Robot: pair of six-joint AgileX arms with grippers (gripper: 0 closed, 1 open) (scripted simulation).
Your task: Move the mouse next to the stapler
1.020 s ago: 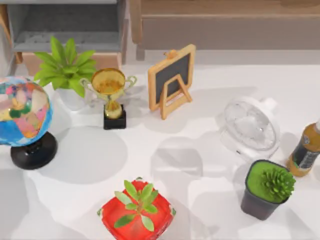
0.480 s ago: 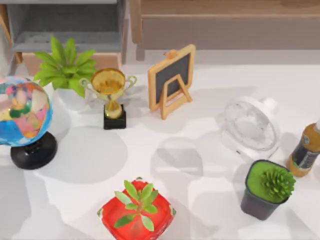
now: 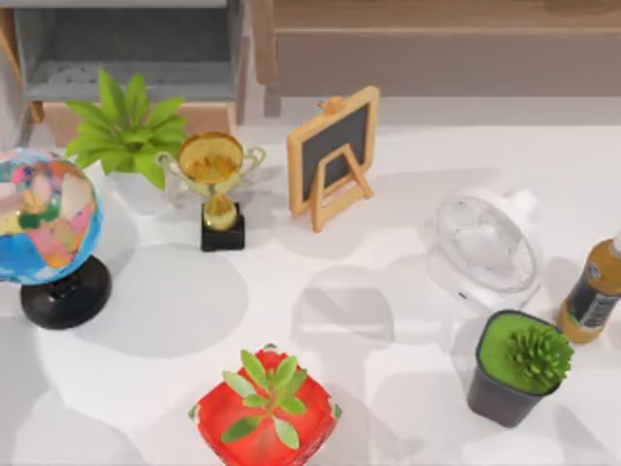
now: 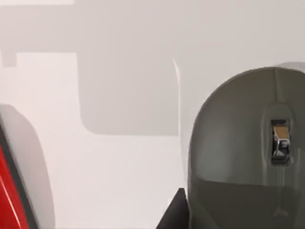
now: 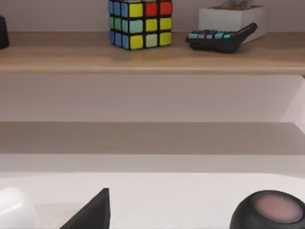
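- Top view: the white table (image 3: 320,291) is crowded. The globe (image 3: 44,218) is cut off at the left edge, the brown bottle (image 3: 592,296) at the right edge, and the red pot (image 3: 264,417) with its small plant at the bottom edge.
- Top view, the rest: a leafy plant (image 3: 126,126) sits at upper left with a gold trophy (image 3: 215,180) just beside it. A small chalkboard (image 3: 333,150) stands upper centre, a white fan (image 3: 485,243) is at centre right, and a succulent in a dark pot (image 3: 519,369) is at lower right.
- Left wrist view: the grey mouse (image 4: 238,143) lies on the white surface in the lower right of the frame, very close to the camera. It is cut off by the right and bottom edges. Its scroll wheel (image 4: 280,140) is plain to see.
- Left wrist view: a dark wedge at the bottom edge, touching the mouse's outline, looks like part of the left gripper (image 4: 174,212). I cannot tell whether that gripper is wide or narrow. A red sliver (image 4: 7,191) runs along the lower left edge, too cropped to identify.
- Right wrist view: the camera looks level at a wooden shelf (image 5: 152,59). A colour cube (image 5: 139,23) stands at upper centre, with a dark calculator (image 5: 221,38) and a white box (image 5: 231,19) to its right.
- Right wrist view, bottom edge: a dark wedge at lower left looks like part of the right gripper (image 5: 90,212), and its grip cannot be told. A black rounded object (image 5: 271,210) is cropped at lower right, and a white shape (image 5: 14,207) is cropped in the lower left corner.
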